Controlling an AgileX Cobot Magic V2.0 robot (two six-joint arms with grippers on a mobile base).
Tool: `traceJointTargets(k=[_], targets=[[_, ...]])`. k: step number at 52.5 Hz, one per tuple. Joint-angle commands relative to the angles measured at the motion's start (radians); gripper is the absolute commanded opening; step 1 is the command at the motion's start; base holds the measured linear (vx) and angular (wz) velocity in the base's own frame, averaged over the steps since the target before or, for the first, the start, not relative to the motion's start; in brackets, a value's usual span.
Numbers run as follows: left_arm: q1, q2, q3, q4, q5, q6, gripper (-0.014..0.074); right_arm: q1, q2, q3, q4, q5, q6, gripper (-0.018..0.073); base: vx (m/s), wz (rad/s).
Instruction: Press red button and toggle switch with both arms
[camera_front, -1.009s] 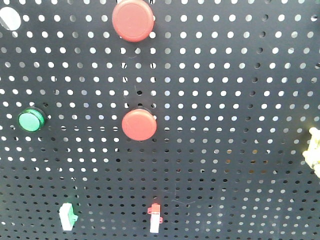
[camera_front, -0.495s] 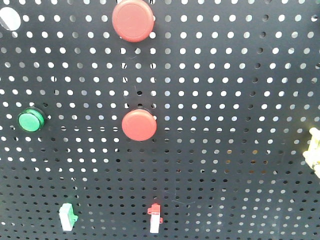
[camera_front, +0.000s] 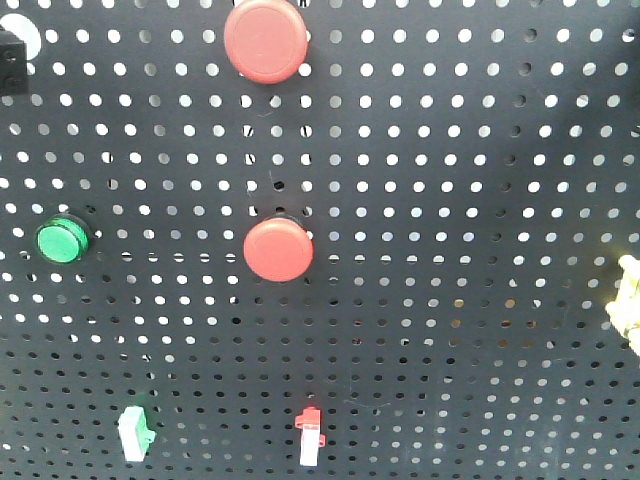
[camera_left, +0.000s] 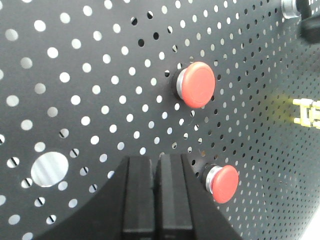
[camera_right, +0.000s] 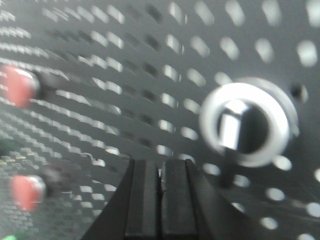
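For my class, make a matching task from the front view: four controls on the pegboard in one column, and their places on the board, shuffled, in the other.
Things:
1 green button
2 upper red button
3 red-white switch
4 green-white switch

Places:
A bottom left
B top edge
C far left, mid-height
D bottom, under the lower red button

Pairs: 1-C; 2-B; 3-D; 4-A

This looks like a robotics test lab. A black perforated panel (camera_front: 450, 200) fills every view. Bolted to it is a mixed set of controls: an upper red push button (camera_front: 265, 40), a lower red push button (camera_front: 278, 249), a green button (camera_front: 62, 241), small rocker switches (camera_front: 310, 437) and a metal-ringed switch (camera_right: 248, 124).
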Motion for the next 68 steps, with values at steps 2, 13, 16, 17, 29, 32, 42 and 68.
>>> traceJointTargets(k=[2,13,16,17,29,32,42,68], targets=[[0.001,-0.003,-0.024,-0.013,-0.08,-0.014,0.0001,-0.001,0.005,-0.03,0.034,-0.082,0.001,0.0,0.0,0.0],[0.001,-0.003,-0.024,-0.012,-0.08,-0.013,0.0001,-0.001,0.005,-0.03,0.034,-0.08,0.015,0.0,0.0,0.0],[0.001,-0.003,-0.024,-0.012,-0.08,-0.012,0.0001,-0.001,0.005,-0.03,0.035,-0.053,0.023,0.0,0.0,0.0],[0.001,-0.003,-0.024,-0.01,-0.08,-0.012,0.0001,-0.001,0.005,-0.03,0.036,-0.043,0.026,0.0,0.0,0.0],[0.001,-0.003,-0.024,-0.004,-0.084,-0.012,0.0001,-0.001,-0.004,-0.034,0.04,-0.06,0.026,0.0,0.0,0.0],[0.001,-0.003,-0.024,-0.004,-0.084,-0.012,0.0001,-0.001,-0.004,-0.035,0.04,-0.067,0.028,0.0,0.0,0.0],[0.001,-0.003,-0.024,-0.004,-0.082,-0.012,0.0001,-0.001,-0.004,-0.037,0.07,-0.062,0.031,0.0,0.0,0.0],[0.001,-0.003,-0.024,-0.002,-0.076,-0.012,0.0001,-0.001,-0.008,-0.037,0.149,-0.072,0.009,0.0,0.0,0.0]])
